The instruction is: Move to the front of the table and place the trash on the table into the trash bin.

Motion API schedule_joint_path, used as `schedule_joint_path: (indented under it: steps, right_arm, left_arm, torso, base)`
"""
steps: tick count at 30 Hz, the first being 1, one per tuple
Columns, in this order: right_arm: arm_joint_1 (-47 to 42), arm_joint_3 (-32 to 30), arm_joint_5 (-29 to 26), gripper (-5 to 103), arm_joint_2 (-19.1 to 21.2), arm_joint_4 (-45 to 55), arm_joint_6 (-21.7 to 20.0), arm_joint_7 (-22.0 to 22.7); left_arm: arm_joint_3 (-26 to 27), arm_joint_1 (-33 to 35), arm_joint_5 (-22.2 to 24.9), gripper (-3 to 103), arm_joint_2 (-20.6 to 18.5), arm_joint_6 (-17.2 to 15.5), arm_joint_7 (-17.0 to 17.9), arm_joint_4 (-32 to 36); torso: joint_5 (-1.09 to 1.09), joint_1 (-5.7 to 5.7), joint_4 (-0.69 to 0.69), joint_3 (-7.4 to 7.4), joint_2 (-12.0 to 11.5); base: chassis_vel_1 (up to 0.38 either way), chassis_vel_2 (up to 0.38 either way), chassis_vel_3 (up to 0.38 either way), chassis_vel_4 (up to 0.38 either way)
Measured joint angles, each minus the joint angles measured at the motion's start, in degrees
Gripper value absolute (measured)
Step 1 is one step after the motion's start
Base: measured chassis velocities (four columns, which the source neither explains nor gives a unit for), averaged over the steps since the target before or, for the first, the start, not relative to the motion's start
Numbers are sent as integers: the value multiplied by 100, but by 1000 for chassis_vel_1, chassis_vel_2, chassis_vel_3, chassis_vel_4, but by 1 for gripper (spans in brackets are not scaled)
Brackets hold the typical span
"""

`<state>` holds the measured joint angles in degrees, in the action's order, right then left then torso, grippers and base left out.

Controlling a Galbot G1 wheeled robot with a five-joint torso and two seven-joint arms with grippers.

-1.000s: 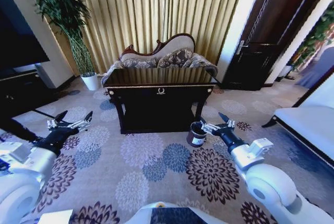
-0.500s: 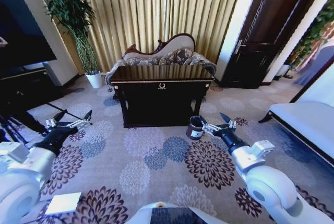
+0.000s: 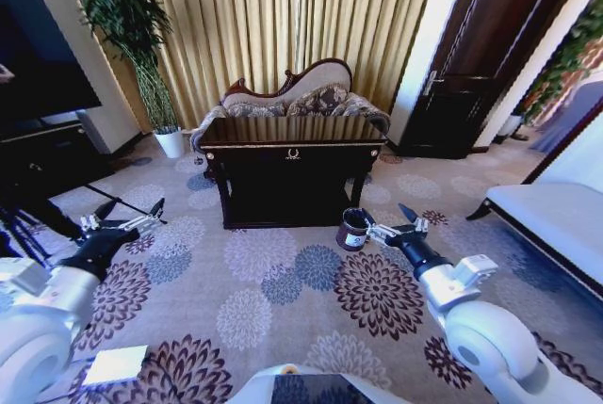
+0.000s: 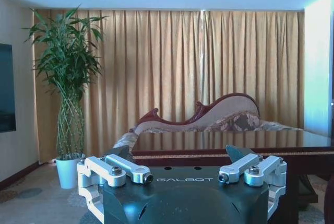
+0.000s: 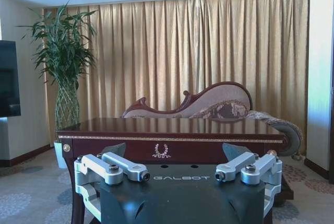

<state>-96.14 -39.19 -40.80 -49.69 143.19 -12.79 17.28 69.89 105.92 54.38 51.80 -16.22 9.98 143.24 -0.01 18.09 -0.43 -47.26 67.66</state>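
Note:
The dark glossy table (image 3: 292, 133) with gold edging stands ahead at mid-view, some way across the carpet. The trash is out of view; the tabletop (image 5: 172, 126) shows just reflections. The small dark trash bin (image 3: 354, 229) with a white label sits on the floor by the table's front right leg. My right gripper (image 3: 386, 216) hangs open just right of the bin, nothing between its fingers. My left gripper (image 3: 134, 208) is open over the carpet, well left of the table. Both wrist views look past open fingers (image 4: 121, 153) (image 5: 112, 150) toward the table (image 4: 235, 148).
A chaise sofa (image 3: 292, 103) stands behind the table against the curtains. A white plant pot (image 3: 171, 143) is at back left, a dark TV stand (image 3: 38, 154) at far left, a white bench (image 3: 556, 220) at right. A white sheet (image 3: 115, 364) lies on the carpet.
The whole head view shifted over the last second, so the camera moved; the table now looks slightly smaller and farther. Both arms keep the same pose, grippers still open.

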Motion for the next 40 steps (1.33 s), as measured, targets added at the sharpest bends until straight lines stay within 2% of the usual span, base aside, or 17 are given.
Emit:
schedule_joint_path:
  steps: [6, 13, 18, 24, 30, 36, 40]
  right_arm:
    - [-11, -125, -115, 100, 45, 3, -153, 41]
    - [109, -399, -727, 100, 191, 5, -507, 345]
    - [211, -491, -1014, 100, 239, 8, -554, 471]
    - [291, -654, -1063, 100, 243, 8, -530, 499]
    - [332, -995, -811, 100, 194, -5, -499, 560]
    - [304, -1242, -930, 100, 156, -58, -513, 550]
    - [180, -1375, -1033, 100, 53, -96, -484, 280]
  left_arm:
    - [3, -1, -50, 100, 55, 2, 39, 0]
    - [61, -20, 85, 100, -30, 48, 214, 0]
    - [45, -33, 89, 100, -48, 55, 224, 0]
    - [-55, -48, 79, 100, -31, 70, 233, 0]
    - [-103, -103, 79, 100, 69, 57, 333, 0]
    - [-64, -136, 76, 100, 113, 40, 350, 0]
    - [-49, -144, 193, 100, 159, -56, 290, 0]
  torso:
    - [1, 0, 0, 0, 0]
    - [1, -1, 0, 0, 0]
    - [1, -1, 0, 0, 1]
    - [1, -1, 0, 0, 1]
    - [1, -1, 0, 0, 1]
    - [1, -1, 0, 0, 1]
    - [1, -1, 1, 0, 1]
  base:
    - [0, 0, 0, 0]
    - [0, 0, 0, 0]
    - [0, 0, 0, 0]
    - [0, 0, 0, 0]
    - [0, 0, 0, 0]
    - [0, 0, 0, 0]
    - [0, 0, 0, 0]
